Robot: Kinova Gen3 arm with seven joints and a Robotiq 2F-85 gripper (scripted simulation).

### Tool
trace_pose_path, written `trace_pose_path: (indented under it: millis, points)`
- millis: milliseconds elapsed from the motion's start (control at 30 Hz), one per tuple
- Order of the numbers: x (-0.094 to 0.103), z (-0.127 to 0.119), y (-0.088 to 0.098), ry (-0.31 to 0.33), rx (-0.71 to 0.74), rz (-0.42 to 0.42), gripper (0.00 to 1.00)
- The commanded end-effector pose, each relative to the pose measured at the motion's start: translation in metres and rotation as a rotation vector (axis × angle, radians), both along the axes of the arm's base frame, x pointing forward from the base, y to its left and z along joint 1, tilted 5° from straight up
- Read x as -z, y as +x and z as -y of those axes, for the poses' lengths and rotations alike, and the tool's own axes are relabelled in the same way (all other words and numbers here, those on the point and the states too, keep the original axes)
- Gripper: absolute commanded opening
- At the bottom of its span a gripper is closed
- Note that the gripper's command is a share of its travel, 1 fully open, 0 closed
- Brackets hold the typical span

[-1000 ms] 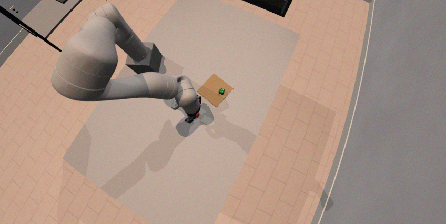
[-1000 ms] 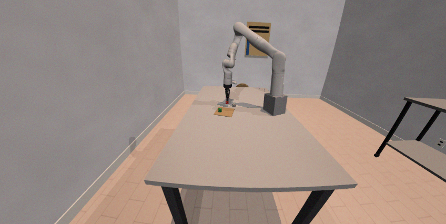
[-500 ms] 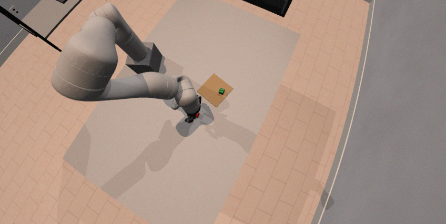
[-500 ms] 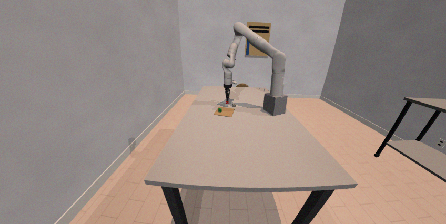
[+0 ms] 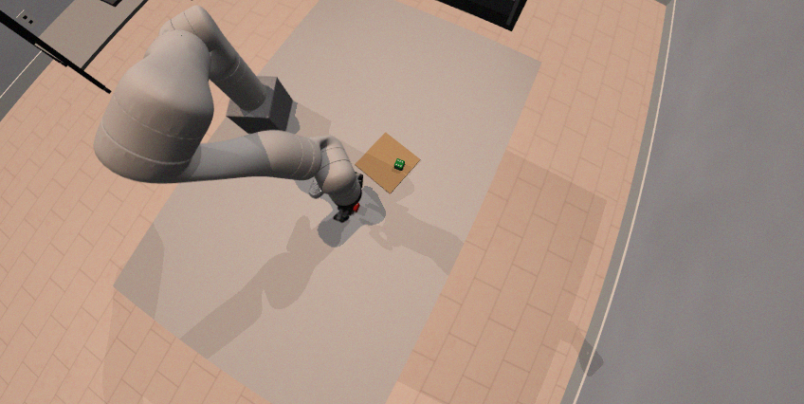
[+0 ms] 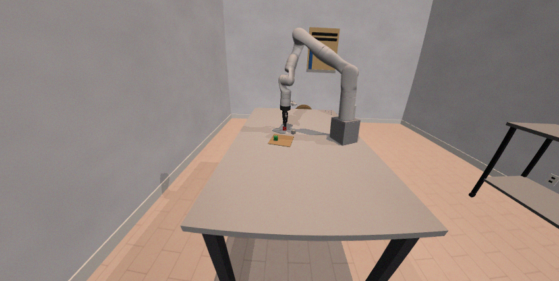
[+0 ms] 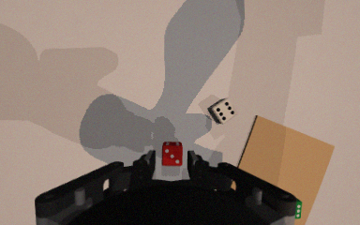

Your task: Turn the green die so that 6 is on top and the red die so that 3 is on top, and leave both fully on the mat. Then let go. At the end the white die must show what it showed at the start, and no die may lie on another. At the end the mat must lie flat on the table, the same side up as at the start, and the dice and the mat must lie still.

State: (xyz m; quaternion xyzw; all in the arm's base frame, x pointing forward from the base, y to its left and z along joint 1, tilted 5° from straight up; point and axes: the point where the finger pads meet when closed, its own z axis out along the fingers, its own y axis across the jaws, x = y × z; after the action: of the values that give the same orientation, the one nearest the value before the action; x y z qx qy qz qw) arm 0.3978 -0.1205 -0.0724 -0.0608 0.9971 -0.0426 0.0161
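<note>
While showing jaws released, parted either side of red die [image 5: 356,208] [image 6: 284,128] [image 7: 172,155], with 3 up, on desk [image 5: 417,72] [image 6: 314,191] [image 7: 351,70] beyond mat [image 5: 378,153] [image 6: 284,142] [image 7: 301,155], showing also green die [image 5: 399,164] [image 6: 275,137] [image 7: 298,209] upon mat, 6 up.

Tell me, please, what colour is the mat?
The mat is tan-brown, best seen in the wrist view.

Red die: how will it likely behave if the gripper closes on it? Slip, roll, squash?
Probably stiff and unlikely to squash: the red die is a solid-looking cube with crisp edges. Its flat sides should seat well between the fingers, though they may be smooth enough to slip. Pushed low, it likely slides rather than rolls, given its squarish shape.
</note>
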Motion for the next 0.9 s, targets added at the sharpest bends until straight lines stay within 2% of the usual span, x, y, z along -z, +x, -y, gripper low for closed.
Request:
trace_pose_path:
  millis: [0, 533, 867]
  points:
    - [0.003, 0.000, 0.000, 0.000, -0.001, -0.001, 0.41]
    - [0.026, 0.002, 0.001, 0.000, -0.001, -0.001, 0.41]
    - [0.029, 0.002, 0.001, 0.000, -0.001, -0.001, 0.41]
